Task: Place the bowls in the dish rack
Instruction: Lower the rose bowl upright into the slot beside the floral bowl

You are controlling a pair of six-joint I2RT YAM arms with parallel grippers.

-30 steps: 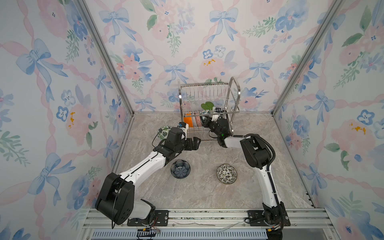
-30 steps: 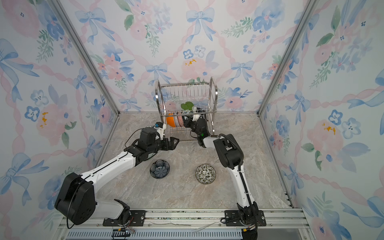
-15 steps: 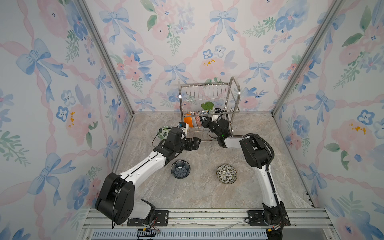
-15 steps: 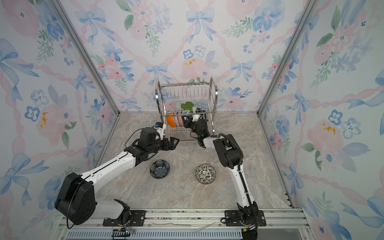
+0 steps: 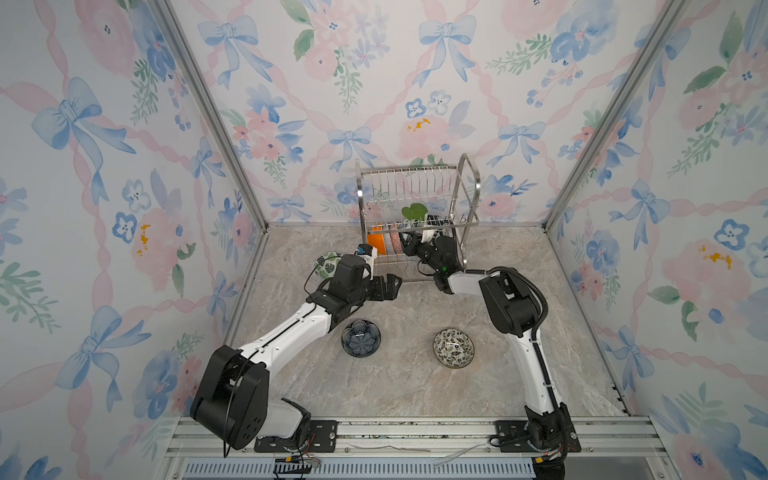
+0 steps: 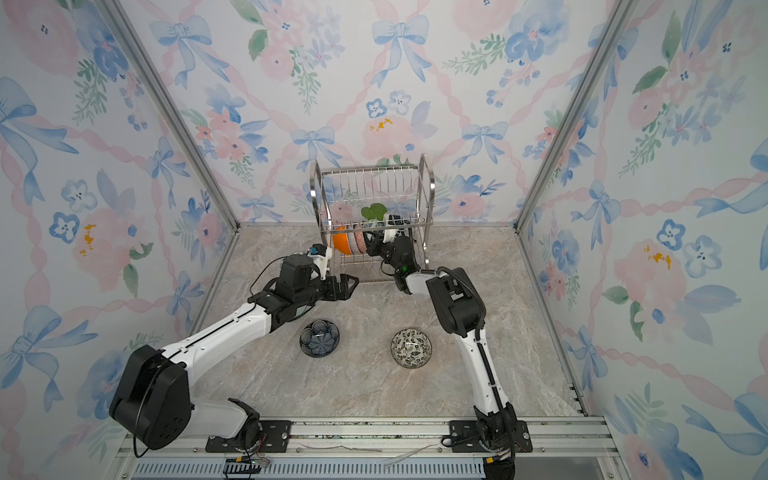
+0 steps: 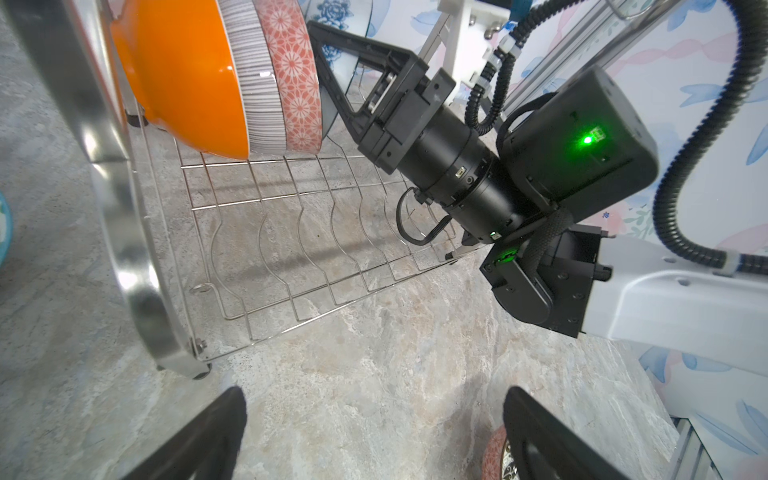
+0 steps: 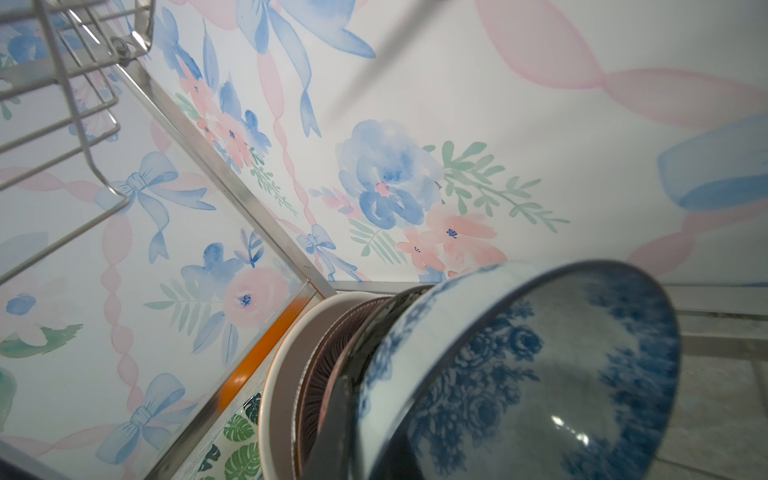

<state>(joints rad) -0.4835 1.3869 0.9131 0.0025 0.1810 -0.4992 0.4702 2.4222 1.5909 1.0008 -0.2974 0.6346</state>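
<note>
Now the right gripper [image 5: 408, 246], clamped on a blue-and-white bowl [image 8: 519, 374], holds it in the lower tier of the rack [image 5: 470, 187]. Next comes seating and release. The left gripper [image 5: 391, 286] hovers, jaws apart.

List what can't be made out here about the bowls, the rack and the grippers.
- Right gripper on the blue-white floral bowl: fingertips hidden in both top views by dish rack wires.
- Green-leaf bowl: partly behind the left arm in a top view; cut off by the right wrist view's edge.
- Left gripper: left wrist view's edge cuts off all but two fingertips.
- Racked bowls: too small to count in the top views.
</note>
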